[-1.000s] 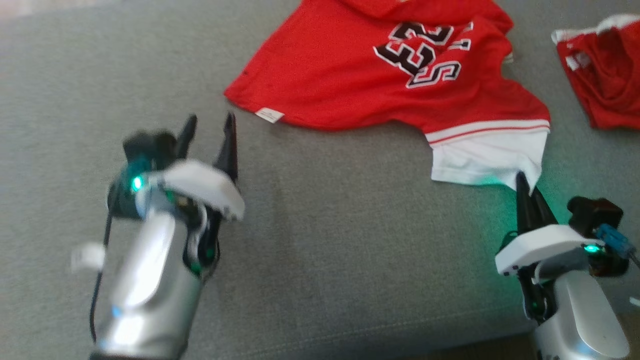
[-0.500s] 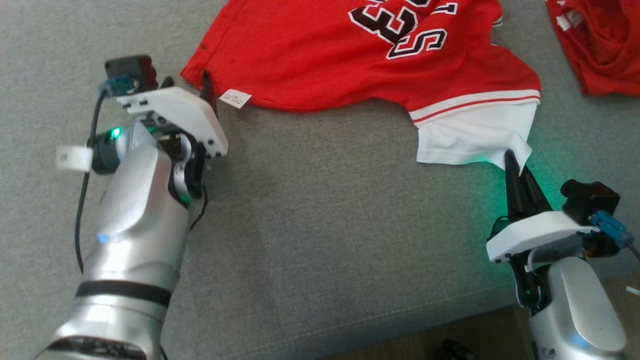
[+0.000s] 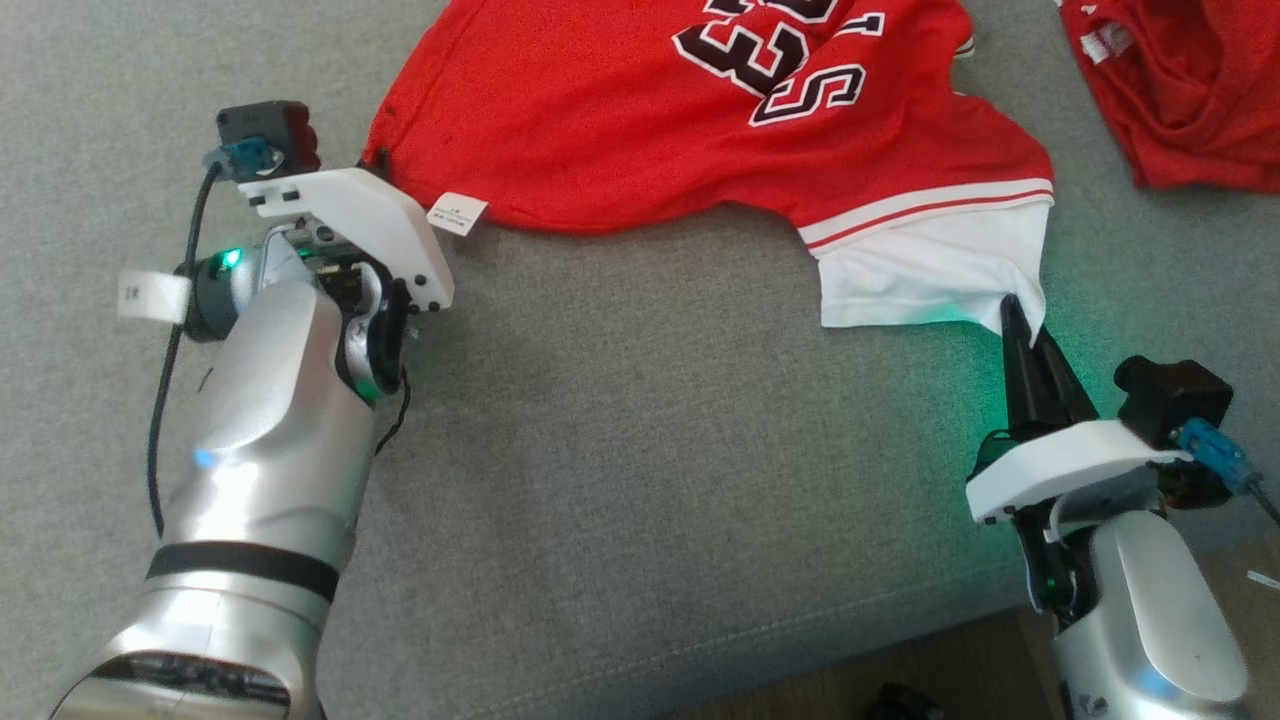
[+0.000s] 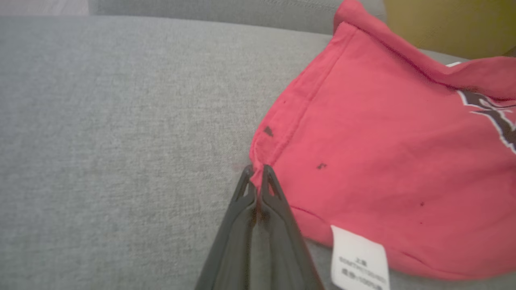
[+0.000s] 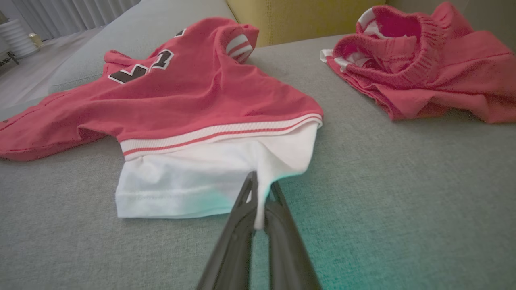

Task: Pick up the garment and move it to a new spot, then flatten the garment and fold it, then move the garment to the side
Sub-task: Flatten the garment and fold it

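jersey: red cloth, rumpled, white sleeve | cushion: grey weave

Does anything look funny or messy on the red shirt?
Yes. The red shirt lies rumpled, not flat, on the grey cushion. Small dark specks dot its hem corner, where the left gripper pinches it. The right gripper pinches its white sleeve.

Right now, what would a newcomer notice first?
The red jersey with black-and-white numbers, spread across the grey sofa. Both arms pinch it: left fingers shut on its red hem corner by the white tag, right fingers shut on the white sleeve. A second red garment lies crumpled at far right.
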Tool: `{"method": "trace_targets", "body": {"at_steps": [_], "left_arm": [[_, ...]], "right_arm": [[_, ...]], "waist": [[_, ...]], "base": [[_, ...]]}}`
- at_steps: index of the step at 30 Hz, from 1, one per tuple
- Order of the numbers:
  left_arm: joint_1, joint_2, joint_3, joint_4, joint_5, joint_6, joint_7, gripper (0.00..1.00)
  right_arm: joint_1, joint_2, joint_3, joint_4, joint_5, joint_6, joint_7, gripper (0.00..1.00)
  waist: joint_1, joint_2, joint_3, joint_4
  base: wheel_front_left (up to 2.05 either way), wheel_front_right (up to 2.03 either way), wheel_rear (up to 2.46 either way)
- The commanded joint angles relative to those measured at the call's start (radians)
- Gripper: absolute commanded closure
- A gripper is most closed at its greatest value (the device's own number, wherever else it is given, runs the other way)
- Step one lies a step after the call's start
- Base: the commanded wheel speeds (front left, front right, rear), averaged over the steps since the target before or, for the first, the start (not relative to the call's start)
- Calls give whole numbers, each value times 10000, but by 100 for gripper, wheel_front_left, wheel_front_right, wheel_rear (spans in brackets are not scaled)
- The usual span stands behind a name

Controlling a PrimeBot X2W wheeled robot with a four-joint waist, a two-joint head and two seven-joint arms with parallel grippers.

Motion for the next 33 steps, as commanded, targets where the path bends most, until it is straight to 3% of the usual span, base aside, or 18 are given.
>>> {"method": "trace_targets", "body": {"at_steps": [1,11,17,24,33], "left_arm": [[-237,241,191,-287,-42,-66,-128,100],[404,151,841,-1116,-1270,-708,-1666,100],[1526,136,1413,-3320,-2254,-1088,-2400,100],[2768,479,1833,-7413,-2506,-694,-2146,100],[3444,1204,1931,-13119,-2021,242,-702,100]], "right_arm": [[-6,-41,232,-349,-5,-9,-96,100],[-369,-41,352,-1112,358,-9,-598,100],[-743,-41,-84,-2739,113,-9,-750,100],[-943,-205,-402,-5014,-296,-9,-244,100],[-1438,-608,-805,-8085,-600,-9,705,100]], "waist": [[0,0,-49,17],[0,0,-1070,323],[0,0,-2235,638],[0,0,-3274,976],[0,0,-3911,1283]], "base": [[0,0,0],[0,0,0],[0,0,0],[0,0,0],[0,0,0]]}}
